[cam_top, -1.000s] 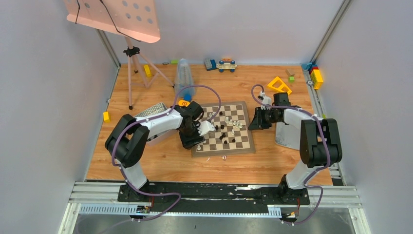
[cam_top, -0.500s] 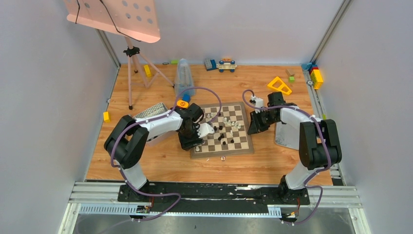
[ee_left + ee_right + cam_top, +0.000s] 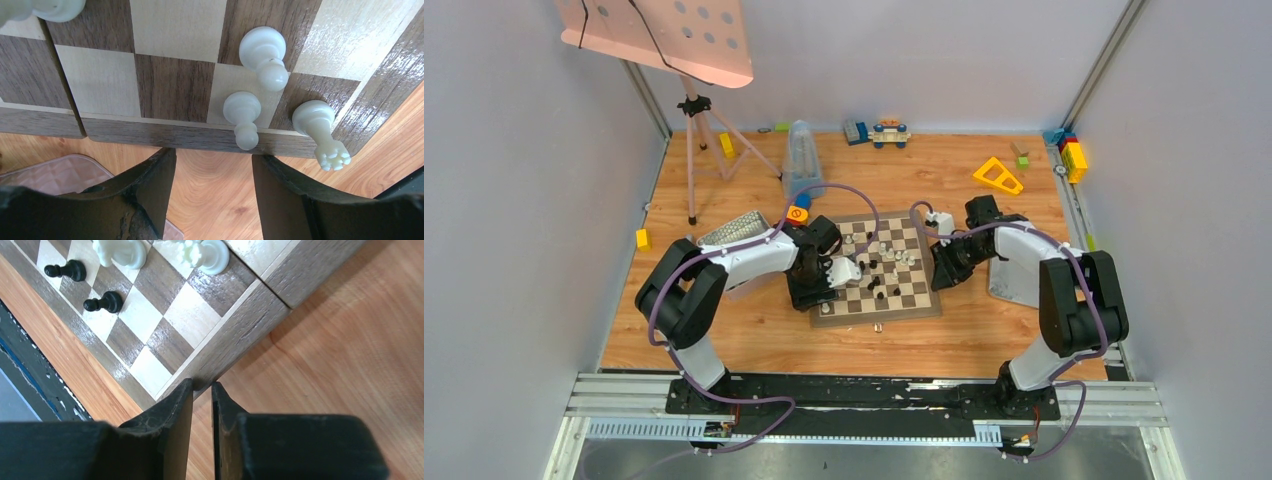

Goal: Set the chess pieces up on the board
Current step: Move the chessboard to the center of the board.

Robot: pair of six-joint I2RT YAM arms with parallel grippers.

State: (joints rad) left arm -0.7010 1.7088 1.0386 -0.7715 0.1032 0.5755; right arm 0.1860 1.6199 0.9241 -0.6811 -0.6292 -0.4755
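Observation:
The wooden chessboard point(image 3: 874, 313) lies at the table's centre with several tiny black and white pieces scattered on it point(image 3: 886, 265). My left gripper point(image 3: 820, 292) is at the board's left edge. In the left wrist view it point(image 3: 212, 170) is open and empty over bare table beside the board point(image 3: 170, 80), near two white pawns point(image 3: 242, 117) and a white rook point(image 3: 320, 131). My right gripper point(image 3: 944, 272) is at the board's right edge. In the right wrist view it point(image 3: 202, 390) is shut and empty, its tips against the board's border point(image 3: 250, 305). Two black pawns point(image 3: 104, 303) stand nearby.
A small metal clasp sticks out at the front edge of the board. A grey metal tray point(image 3: 736, 228) sits behind my left arm. A grey plate point(image 3: 1007, 282) is by my right arm. A tripod stand point(image 3: 692, 150), a clear bottle point(image 3: 802, 150), a yellow triangle point(image 3: 997, 175) and toy blocks point(image 3: 890, 131) are at the back.
My right gripper has moved nearer, staying against the board's right edge. The board has shifted slightly left. My left gripper has moved left with it.

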